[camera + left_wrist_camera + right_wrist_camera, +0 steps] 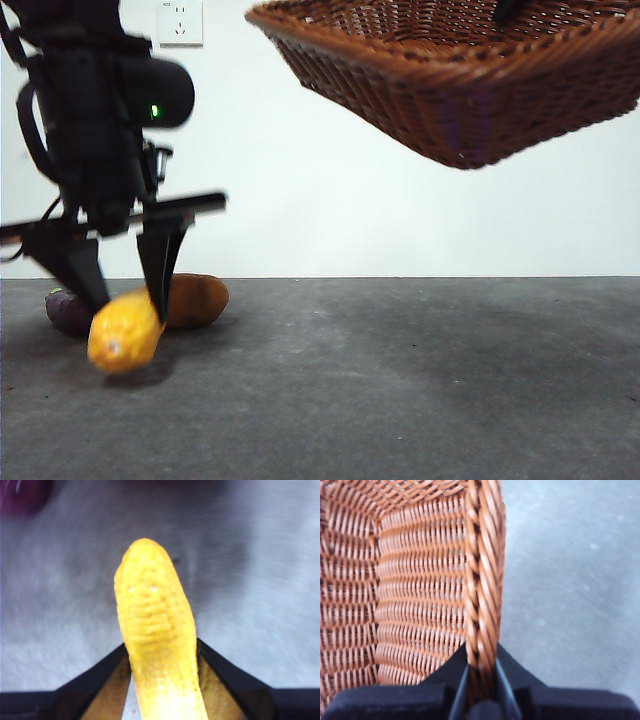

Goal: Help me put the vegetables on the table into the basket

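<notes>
My left gripper (125,300) is shut on the bumpy yellow vegetable (124,332) and holds it just above the table (400,380) at the left; it also shows in the left wrist view (157,630), gripped between the jaws. The brown potato (197,300) lies just behind it, and the purple eggplant (68,312) lies to its left, also seen in the left wrist view (22,495). My right gripper (481,680) is shut on the rim of the woven basket (420,595), which hangs tilted in the air at the upper right in the front view (470,80).
A white wall with a socket (180,22) stands behind the table. The basket appears empty in the part that shows.
</notes>
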Robot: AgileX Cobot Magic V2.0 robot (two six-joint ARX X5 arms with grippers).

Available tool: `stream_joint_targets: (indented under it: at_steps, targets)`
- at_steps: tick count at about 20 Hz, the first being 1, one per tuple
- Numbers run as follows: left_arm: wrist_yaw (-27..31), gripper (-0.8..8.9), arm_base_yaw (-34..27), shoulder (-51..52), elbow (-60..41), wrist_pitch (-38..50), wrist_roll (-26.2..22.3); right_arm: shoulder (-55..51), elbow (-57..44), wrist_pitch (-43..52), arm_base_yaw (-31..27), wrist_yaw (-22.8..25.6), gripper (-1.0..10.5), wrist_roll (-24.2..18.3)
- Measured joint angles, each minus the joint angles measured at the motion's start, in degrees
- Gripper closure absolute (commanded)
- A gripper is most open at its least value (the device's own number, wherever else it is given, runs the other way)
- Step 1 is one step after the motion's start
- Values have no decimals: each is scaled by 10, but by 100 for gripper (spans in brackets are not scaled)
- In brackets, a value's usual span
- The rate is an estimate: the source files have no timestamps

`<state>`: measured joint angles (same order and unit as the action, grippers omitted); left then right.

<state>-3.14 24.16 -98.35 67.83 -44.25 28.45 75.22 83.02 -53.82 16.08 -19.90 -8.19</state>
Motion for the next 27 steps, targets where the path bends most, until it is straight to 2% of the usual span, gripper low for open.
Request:
stream_joint_targets:
  at_steps: [6,9,12,15,19,23,27]
  targets:
    - [-2,822,0,176,0,14,-117,16,0,-14,0,11,959,17]
    - [-11,822,4,271,0,-7,-150,38,0,-8,0,15,959,33]
    - [-32,822,21,369,-21,-10,-160,69,-1,-5,0,15,959,45]
    - [-44,822,42,460,-95,-2,-151,104,-3,-3,0,15,959,54]
    - [-89,822,66,535,-187,48,-88,137,-5,30,19,19,959,78]
    - [-98,822,95,527,-189,129,-47,174,-5,50,72,18,959,104]
    - [-127,822,117,452,-189,203,-22,184,-6,98,122,19,959,144]
